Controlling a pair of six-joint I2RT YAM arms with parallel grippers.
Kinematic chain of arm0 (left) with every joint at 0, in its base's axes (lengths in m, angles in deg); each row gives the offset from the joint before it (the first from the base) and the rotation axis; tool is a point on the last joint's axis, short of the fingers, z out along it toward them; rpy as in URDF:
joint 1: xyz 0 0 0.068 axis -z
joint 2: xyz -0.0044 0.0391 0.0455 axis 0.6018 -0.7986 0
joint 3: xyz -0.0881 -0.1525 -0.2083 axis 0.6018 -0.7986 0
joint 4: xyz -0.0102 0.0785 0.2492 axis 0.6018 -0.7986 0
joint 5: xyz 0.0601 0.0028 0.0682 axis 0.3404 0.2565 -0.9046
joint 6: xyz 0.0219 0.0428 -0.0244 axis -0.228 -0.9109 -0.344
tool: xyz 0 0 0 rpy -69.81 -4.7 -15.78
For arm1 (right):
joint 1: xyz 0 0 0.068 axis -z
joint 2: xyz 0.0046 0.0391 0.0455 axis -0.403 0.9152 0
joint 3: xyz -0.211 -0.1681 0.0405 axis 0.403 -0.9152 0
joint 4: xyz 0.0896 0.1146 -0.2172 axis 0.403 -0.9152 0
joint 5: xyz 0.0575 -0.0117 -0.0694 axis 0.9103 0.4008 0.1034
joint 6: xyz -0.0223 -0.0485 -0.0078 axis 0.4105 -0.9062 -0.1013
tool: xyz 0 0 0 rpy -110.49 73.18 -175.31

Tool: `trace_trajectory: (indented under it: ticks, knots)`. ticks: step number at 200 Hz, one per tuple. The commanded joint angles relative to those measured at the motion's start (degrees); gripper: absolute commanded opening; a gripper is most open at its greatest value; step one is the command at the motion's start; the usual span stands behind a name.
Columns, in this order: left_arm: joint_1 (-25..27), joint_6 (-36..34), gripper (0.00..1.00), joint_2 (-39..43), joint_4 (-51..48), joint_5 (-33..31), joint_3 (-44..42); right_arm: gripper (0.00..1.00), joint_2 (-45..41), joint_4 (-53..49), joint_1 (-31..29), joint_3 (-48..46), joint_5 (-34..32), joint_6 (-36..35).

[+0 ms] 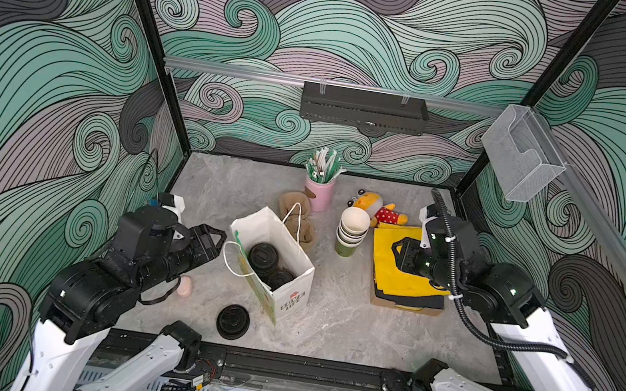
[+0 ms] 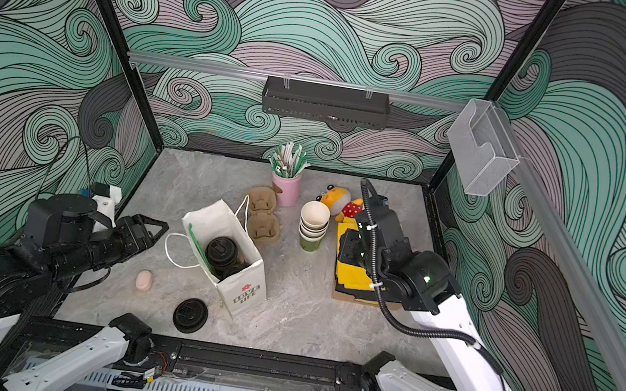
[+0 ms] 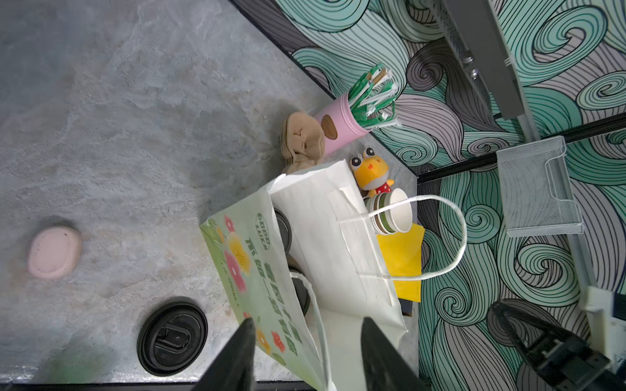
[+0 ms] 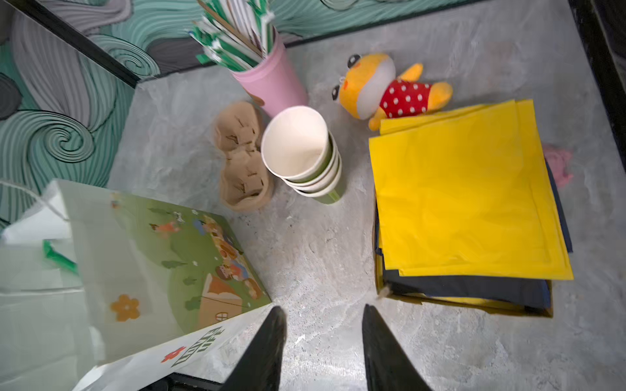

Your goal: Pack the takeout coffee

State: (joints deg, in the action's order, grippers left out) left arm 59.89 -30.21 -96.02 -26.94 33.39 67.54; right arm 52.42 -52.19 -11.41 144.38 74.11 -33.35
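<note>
The takeout coffee stands inside an open white paper bag (image 1: pixel 291 290) at mid-table. Only the two black lids (image 1: pixel 263 257) (image 1: pixel 278 279) show, and the bag walls hide the cup bodies. Both top views show them; the higher lid (image 2: pixel 222 251) is the plainer one. My left gripper (image 1: pixel 220 241) is at the bag's left side. In the left wrist view it (image 3: pixel 308 323) is open, with the bag's flowered wall (image 3: pixel 250 270) and a handle cord passing between its fingers, unclamped. My right gripper (image 1: pixel 397 248) hovers open over the yellow sheets' left edge, and nothing lies between its fingers (image 4: pixel 322 309).
A loose black lid (image 1: pixel 232 321) and a pink oval lump (image 1: pixel 185 286) lie near the front left. Behind the bag are a cardboard cup carrier (image 1: pixel 298 215) and a pink cup of straws (image 1: pixel 319 191); to its right are a stack of lidless cups (image 1: pixel 352 232), a plush toy (image 1: pixel 378 210) and yellow sheets (image 1: pixel 392 275).
</note>
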Motion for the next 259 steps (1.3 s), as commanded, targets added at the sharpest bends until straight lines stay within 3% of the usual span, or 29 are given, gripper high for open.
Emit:
trace_trajectory:
  ticks: [1, 31, 78, 109, 158, 182, 259]
  knots:
    - [-0.22, -6.06, 0.56, -2.19, 1.45, -4.94, 4.72, 0.40, 1.94, -1.42, 5.26, -2.58, 8.50, 0.75]
    - [-0.17, -12.27, 0.58, -7.85, 8.96, -4.70, 8.43, 0.40, 6.75, -1.46, 15.37, -3.94, 19.04, -3.97]
    - [0.76, -19.02, 0.58, -22.59, 18.18, 4.49, 18.46, 0.44, 11.87, -1.12, 30.98, -3.73, 23.95, -18.24]
    - [7.70, -25.27, 0.58, -30.11, 22.09, -0.14, 22.31, 0.47, 15.94, 0.41, 39.00, -2.97, 26.97, -25.58]
    - [14.13, -26.82, 0.59, -39.75, 27.68, -2.30, 25.32, 0.53, 25.75, 5.97, 41.70, 0.18, 22.01, -34.22]
    - [14.81, -25.46, 0.58, -42.90, 30.06, -2.22, 26.21, 0.57, 31.00, 7.97, 43.38, 1.94, 19.40, -37.89]
    - [15.05, -24.07, 0.59, -47.57, 31.87, -4.79, 28.37, 0.63, 44.19, 8.98, 46.65, 10.20, 20.14, -43.55]
